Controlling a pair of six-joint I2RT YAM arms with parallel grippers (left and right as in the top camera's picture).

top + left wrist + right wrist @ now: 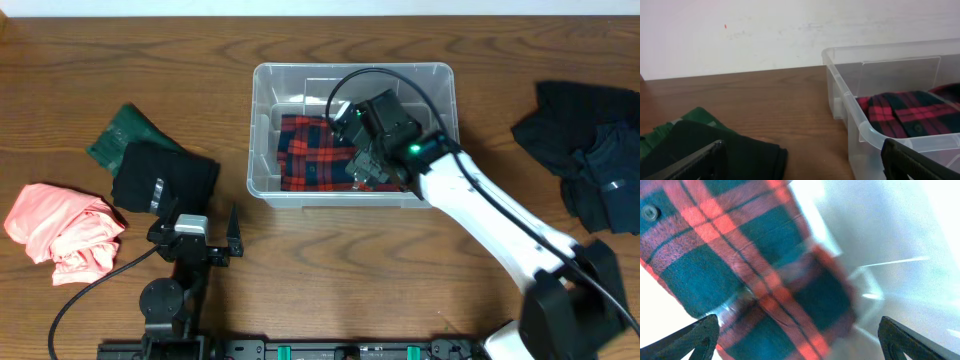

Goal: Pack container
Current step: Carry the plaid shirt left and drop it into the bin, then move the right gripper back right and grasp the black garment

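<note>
Clear plastic frames the action at the upper centre of the overhead view, where the container (300,70) sits on a wooden table (120,60) with a red-and-dark plaid shirt (305,150) lying across its floor. The right gripper (365,170) reaches down inside the bin's right half, directly over the cloth. Its wrist camera shows the two fingers spread wide at the lower corners of the frame, with nothing between them but plaid fabric (705,245) close below.

The left gripper (197,240) rests at the lower left of the overhead view, outside the bin. Its fingers are also apart and empty, just beside a black garment (165,175) that overlaps a green one (120,135). A pink garment (65,230) lies at the far left and a heap of dark clothing (590,150) at the far right, all of it unpacked.

The likeliest trouble is a snag. With the fingertips so near the loose weave, a lift could catch a fold and drag the shirt up over the rim. The bin looks light and nothing visible holds it in place, so a sideways brush from the arm against its near wall could slide it across the table. From the left wrist view the shirt (910,115) lies folded and fairly flat. Left that way, it should leave the space the other garments need.
</note>
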